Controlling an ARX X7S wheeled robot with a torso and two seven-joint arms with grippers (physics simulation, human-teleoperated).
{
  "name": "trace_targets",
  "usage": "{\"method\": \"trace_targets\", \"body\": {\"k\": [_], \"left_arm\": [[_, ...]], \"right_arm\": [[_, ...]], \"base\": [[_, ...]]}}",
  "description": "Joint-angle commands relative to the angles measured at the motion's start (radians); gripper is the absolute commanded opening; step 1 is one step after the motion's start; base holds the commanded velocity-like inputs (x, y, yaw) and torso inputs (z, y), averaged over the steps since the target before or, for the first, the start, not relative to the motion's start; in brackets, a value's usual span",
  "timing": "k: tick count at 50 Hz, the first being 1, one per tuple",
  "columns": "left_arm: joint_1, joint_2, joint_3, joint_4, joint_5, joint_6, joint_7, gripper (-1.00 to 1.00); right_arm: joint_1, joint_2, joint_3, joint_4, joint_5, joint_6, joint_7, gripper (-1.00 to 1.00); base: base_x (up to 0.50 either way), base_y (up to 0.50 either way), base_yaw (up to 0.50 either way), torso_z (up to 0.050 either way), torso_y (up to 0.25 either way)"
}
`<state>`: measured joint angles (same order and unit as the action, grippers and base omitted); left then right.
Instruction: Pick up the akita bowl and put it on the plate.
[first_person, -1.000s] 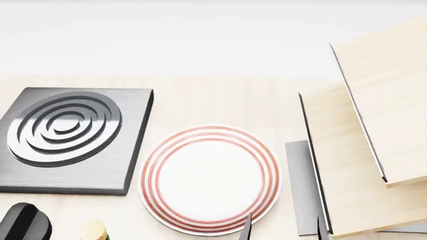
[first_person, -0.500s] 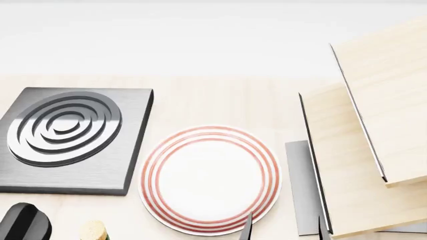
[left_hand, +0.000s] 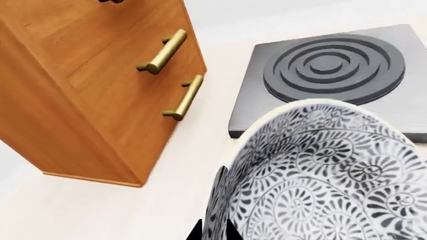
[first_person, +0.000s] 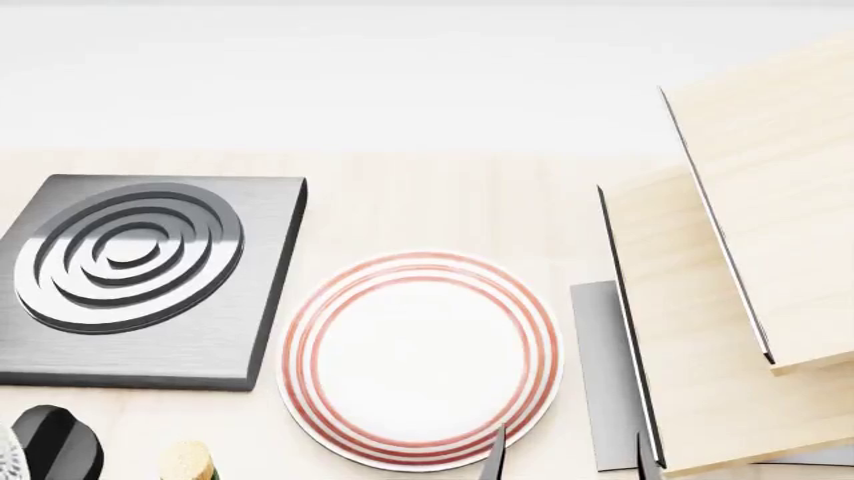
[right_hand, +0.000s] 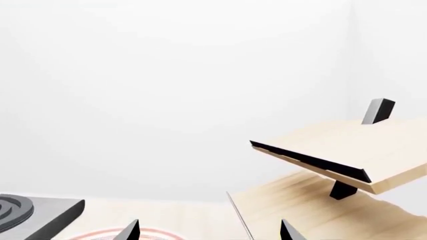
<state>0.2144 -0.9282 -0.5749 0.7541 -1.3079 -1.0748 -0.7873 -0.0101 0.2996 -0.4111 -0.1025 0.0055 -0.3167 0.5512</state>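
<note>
The akita bowl (left_hand: 320, 180), white with a dense grey-black floral pattern, fills the near part of the left wrist view. My left gripper (left_hand: 213, 232) is shut on the bowl's rim, one fingertip on each side of the wall. In the head view only a sliver of the bowl (first_person: 4, 455) shows at the bottom left edge, beside a black object on the counter. The plate (first_person: 420, 360), white with red rings, lies bare at the centre of the counter. My right gripper (first_person: 569, 458) is open just right of the plate, nothing between its fingers (right_hand: 130, 231).
A dark square burner (first_person: 134, 270) with raised rings lies left of the plate. A light wooden rack (first_person: 747, 300) with slanted boards stands at the right. A wooden cabinet (left_hand: 87, 90) with brass handles stands beside the burner (left_hand: 333, 65). A cork-topped item (first_person: 187, 462) sits near the front edge.
In the head view a sliver of the bowl has come into view at the bottom left edge. The right gripper and the plate have not moved.
</note>
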Motion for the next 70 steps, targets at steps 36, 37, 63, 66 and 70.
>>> {"method": "trace_targets", "body": {"k": [36,37,63,66,70], "left_arm": [[-0.324,-0.025,0.066,-0.094,-0.089,0.156,0.01,-1.0],[-0.341,-0.024,0.077,-0.1,-0.087,0.161,0.007,-1.0],[-0.817,0.119,0.377,-0.356,-0.199,0.215,0.033,-1.0],[-0.864,0.138,0.416,-0.382,-0.211,0.202,0.039,-1.0],[-0.923,0.171,0.447,-0.43,-0.256,0.194,0.056,-1.0]], "right_arm": [[0.007,0.007,-0.012,0.02,0.01,-0.01,0.009,1.0],[0.008,0.007,-0.013,0.021,0.008,-0.01,0.01,1.0],[0.015,0.01,-0.016,0.04,0.02,-0.02,0.014,1.0],[0.017,0.01,-0.016,0.044,0.023,-0.021,0.014,1.0],[0.016,0.011,-0.018,0.043,0.023,-0.022,0.015,1.0]], "base": [[0.0,0.0,0.0,0.0,0.0],[0.0,0.0,0.0,0.0,0.0],[0.0,0.0,0.0,0.0,0.0],[0.0,0.0,0.0,0.0,0.0],[0.0,0.0,0.0,0.0,0.002]]}}
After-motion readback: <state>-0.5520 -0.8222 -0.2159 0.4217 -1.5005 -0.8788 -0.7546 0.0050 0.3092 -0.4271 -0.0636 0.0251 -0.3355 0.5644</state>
